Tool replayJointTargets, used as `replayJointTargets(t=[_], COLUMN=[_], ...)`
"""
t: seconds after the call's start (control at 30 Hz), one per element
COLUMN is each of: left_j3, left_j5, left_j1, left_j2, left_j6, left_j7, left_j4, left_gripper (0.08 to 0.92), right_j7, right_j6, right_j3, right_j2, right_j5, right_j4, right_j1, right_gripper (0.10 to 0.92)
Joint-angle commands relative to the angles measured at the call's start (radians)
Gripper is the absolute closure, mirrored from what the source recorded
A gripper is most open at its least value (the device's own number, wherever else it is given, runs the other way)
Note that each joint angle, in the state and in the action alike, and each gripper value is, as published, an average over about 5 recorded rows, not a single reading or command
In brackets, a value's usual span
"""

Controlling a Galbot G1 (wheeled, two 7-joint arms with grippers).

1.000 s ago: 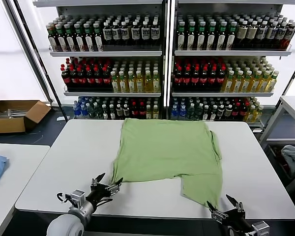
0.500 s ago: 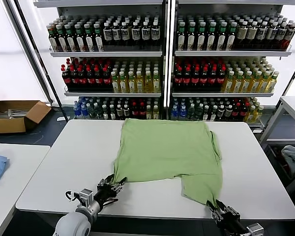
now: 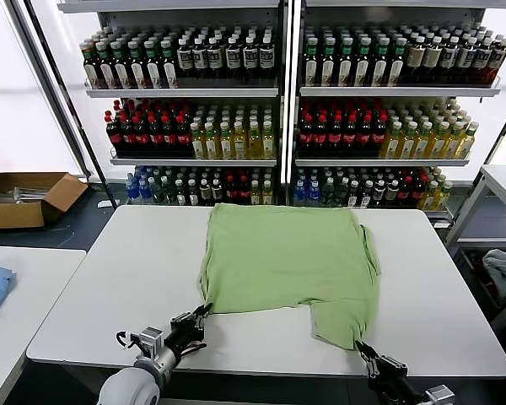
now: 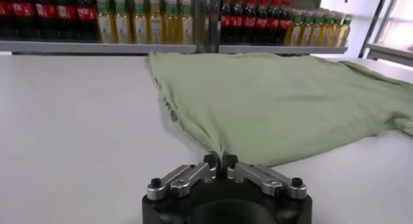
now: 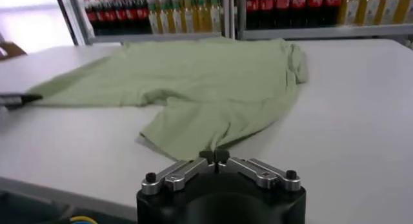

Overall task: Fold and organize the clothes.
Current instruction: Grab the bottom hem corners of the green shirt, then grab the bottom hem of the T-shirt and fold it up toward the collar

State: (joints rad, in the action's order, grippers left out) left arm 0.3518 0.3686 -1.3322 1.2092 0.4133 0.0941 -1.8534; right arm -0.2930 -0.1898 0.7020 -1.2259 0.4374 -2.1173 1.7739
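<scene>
On table (image 3: 110, 278) | shirt (image 3: 287, 261) flat, near corners pinched | left claw (image 3: 201, 316), right claw (image 3: 360, 347) closed

**Black grippers, silver links, pale grey arm**

Left gripper (image 4: 221, 161): black rounded housing, two silver linkage bars, each with a dark screw, and short black fingers (image 4: 211, 160). Right gripper (image 5: 217, 157) looks the same. At the head view's lower left, a pale grey rounded arm shell with thin black cables looping beside the wrist.
</scene>
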Motion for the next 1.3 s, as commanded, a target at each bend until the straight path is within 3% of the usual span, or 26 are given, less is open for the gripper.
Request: replayJointTargets(t=[0.03,0.53,0.77,1.0,1.3], left_j3=[0.022,0.216,0.261,0.242,0.221], left_j5=[0.008,0.056,0.064,0.104,0.222], left_j1=[-0.038,-0.341,-0.455,-0.375,-0.113], left_j2=[0.015,0.031,0.040,0.011,-0.045], left_j6=[-0.011,-0.002,0.003,0.019,0.023], left_j7=[-0.007,-0.047,-0.056,-0.069,-0.073], left_j4=[-0.058,-0.372,-0.473,-0.464,-0.295], left_gripper=[0.909,0.910,0.910,0.910,0.910], right_j7=[-0.048,-0.252,-0.312,-0.248,-0.111], right_j6=[0.105,0.294,0.322,0.300,0.345], right_j3=[-0.004,0.081,0.085,0.040,-0.020], right_j2=[-0.001,-0.066,-0.065,-0.063,-0.086], right_j5=[0.072,0.101,0.202,0.267,0.174], right_j4=[-0.015,-0.090,-0.108,-0.063,0.131], right_j1=[0.008,0.322,0.361,0.161,-0.242], right_gripper=[0.919,0.919,0.919,0.919,0.919])
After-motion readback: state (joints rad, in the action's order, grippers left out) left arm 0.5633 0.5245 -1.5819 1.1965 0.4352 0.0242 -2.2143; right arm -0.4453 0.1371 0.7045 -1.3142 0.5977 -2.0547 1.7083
